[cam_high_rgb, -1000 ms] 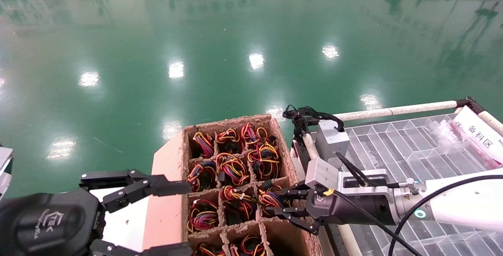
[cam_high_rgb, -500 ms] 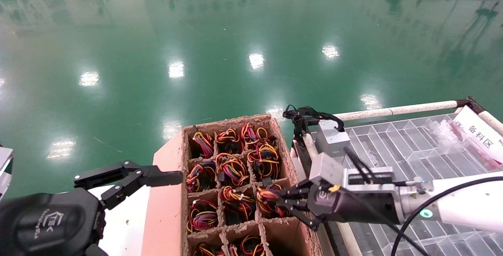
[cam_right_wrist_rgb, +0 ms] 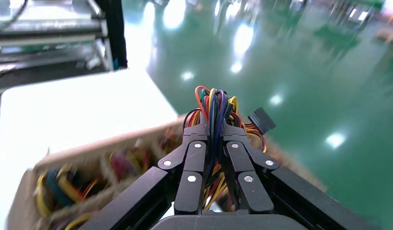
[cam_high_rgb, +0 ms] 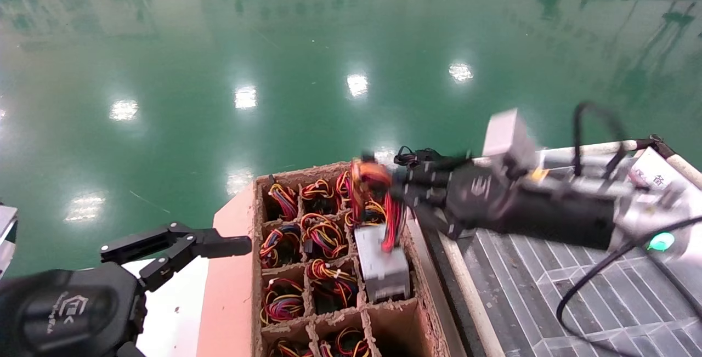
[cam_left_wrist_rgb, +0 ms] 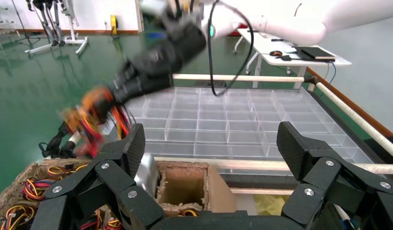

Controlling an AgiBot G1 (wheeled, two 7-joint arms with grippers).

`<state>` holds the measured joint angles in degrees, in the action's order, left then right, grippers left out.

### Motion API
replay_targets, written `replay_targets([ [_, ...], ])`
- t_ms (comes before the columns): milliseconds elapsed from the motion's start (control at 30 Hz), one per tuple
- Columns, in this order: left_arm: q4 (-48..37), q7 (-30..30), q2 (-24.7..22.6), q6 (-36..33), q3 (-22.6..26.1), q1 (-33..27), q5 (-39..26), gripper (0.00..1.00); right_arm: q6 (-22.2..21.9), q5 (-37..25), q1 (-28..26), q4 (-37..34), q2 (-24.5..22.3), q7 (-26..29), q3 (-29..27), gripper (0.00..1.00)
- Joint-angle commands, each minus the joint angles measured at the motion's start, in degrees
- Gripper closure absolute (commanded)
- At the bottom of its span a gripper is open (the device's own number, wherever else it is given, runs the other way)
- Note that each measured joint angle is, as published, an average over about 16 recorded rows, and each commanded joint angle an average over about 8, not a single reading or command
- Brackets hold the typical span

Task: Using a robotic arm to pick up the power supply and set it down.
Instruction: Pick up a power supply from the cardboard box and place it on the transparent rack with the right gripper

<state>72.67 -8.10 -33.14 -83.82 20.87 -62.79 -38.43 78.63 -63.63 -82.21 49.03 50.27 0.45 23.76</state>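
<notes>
Left gripper (cam_high_rgb: 181, 247): parked low at the near left, beside the carton; its fingers (cam_left_wrist_rgb: 305, 158) are spread wide and hold nothing.
Carton (cam_high_rgb: 241, 269): brown cardboard, divided into cells, most of them filled with bundles of red, yellow and orange wires (cam_high_rgb: 323, 233).
Power supply (cam_high_rgb: 384, 264): grey metal box hanging tilted just over the carton's right-hand cells, its lower end at cell level; whether it touches the dividers cannot be told.
Right gripper (cam_high_rgb: 392, 190): fingers (cam_right_wrist_rgb: 194, 158) pressed together on the power supply's wire loop (cam_right_wrist_rgb: 214, 108), above the carton's far right corner.
Writing: a white logo on the right wrist (cam_high_rgb: 482, 187); a similar logo on the left wrist (cam_high_rgb: 74, 307).
Tray (cam_high_rgb: 548, 291): clear, compartmented, to the right of the carton, under the right arm.
Sign (cam_high_rgb: 655, 173): white, at the tray's far corner, largely hidden by the arm.
Floor (cam_high_rgb: 274, 44): glossy green, beyond everything.
</notes>
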Motion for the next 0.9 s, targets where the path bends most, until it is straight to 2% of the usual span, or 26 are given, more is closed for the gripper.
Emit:
replay_targets([
  [33, 0.00, 0.00, 0.00, 0.00, 0.00, 0.00, 0.00, 0.00, -0.03, 0.99, -0.86, 1.05, -0.38, 0.29, -0.80, 1.00],
  [500, 0.00, 0.00, 0.00, 0.00, 0.01, 0.00, 0.01, 0.00, 2.83, 0.05, -9.71, 4.14, -3.73, 3.74, -1.29, 1.00],
  [900, 0.00, 0.01, 0.01, 0.01, 0.02, 0.00, 0.01, 0.00, 1.30, -0.62, -8.08, 8.78, -12.10, 7.05, -3.18, 1.00],
])
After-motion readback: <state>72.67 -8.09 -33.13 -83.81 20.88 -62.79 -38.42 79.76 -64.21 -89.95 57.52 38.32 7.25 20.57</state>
